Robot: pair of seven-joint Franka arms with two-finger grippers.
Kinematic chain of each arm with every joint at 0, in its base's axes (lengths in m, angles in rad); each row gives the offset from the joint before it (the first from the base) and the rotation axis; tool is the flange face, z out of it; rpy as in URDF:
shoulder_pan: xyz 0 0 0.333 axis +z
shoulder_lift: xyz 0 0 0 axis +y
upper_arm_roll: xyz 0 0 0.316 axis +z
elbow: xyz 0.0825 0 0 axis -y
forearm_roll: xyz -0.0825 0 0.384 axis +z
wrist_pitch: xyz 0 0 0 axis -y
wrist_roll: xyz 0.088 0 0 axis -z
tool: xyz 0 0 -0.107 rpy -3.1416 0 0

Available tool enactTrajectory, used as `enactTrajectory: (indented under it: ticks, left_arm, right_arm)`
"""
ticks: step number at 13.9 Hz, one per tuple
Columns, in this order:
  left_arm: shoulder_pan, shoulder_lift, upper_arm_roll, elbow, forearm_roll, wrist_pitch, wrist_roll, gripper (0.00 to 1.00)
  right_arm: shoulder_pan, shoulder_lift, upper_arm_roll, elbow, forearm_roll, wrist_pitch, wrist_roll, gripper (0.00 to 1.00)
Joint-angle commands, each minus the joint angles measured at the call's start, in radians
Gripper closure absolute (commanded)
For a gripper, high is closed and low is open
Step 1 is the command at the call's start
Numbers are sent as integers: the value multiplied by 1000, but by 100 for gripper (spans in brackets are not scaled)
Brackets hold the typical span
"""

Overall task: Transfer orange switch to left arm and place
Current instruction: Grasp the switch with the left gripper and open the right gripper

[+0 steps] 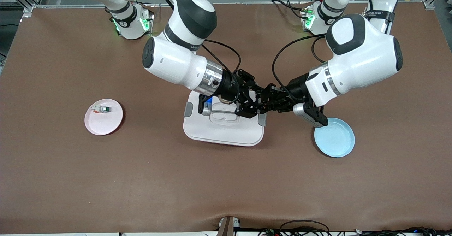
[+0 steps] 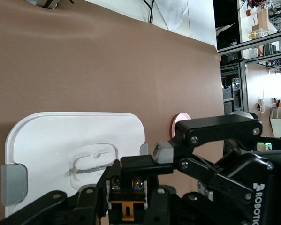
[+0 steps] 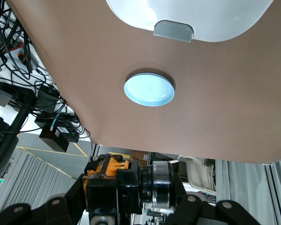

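Note:
The orange switch [image 2: 127, 208], black with an orange part and a metal ring, sits between both grippers over the edge of the box [image 1: 226, 130] toward the left arm's end. My left gripper [image 1: 260, 100] is shut on it, pads on its sides in the left wrist view [image 2: 128, 197]. My right gripper [image 1: 253, 101] reaches in from the right arm's end and is also shut on it, end to end, in the right wrist view [image 3: 128, 192], where the switch [image 3: 113, 172] shows orange. In the front view the switch is hidden among the fingers.
The white box with grey latches lies mid-table under the grippers [image 2: 60, 136] [image 3: 192, 14]. A blue plate [image 1: 334, 137] [image 3: 148, 89] lies toward the left arm's end. A pink plate [image 1: 103, 121] with a small white green-button part [image 1: 101, 109] lies toward the right arm's end.

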Motion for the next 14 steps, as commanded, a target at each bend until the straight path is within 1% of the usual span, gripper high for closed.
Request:
enactTrajectory:
  ticks: [1, 2, 3, 7, 9, 10, 12, 14]
  left_arm:
    - [6, -8, 0, -11, -2, 7, 37, 100]
    - [6, -8, 0, -11, -2, 5, 37, 100]
    - [8, -9, 0, -11, -2, 4, 39, 100]
    - [14, -23, 4, -11, 4, 1, 37, 100]
    - [23, -40, 4, -13, 42, -1, 40, 100]
    - [32, -50, 4, -13, 62, -1, 37, 100]
    - [43, -66, 9, -16, 94, -13, 34, 100]
    - [71, -75, 9, -17, 125, -36, 31, 100]
  right_arm:
    - [12, 11, -8, 41, 13, -2, 24, 98]
    - [12, 11, -10, 41, 13, -2, 24, 21]
    - [15, 11, -13, 41, 10, -1, 22, 0]
    - [4, 10, -16, 41, 0, -8, 10, 0]
    - [-5, 8, -14, 41, -68, -27, 3, 0]
    - [-16, 8, -14, 41, -98, -60, -8, 0]
    - [-52, 5, -13, 41, -102, -132, -63, 0]
    - [-94, -1, -14, 41, -102, -239, -143, 0]
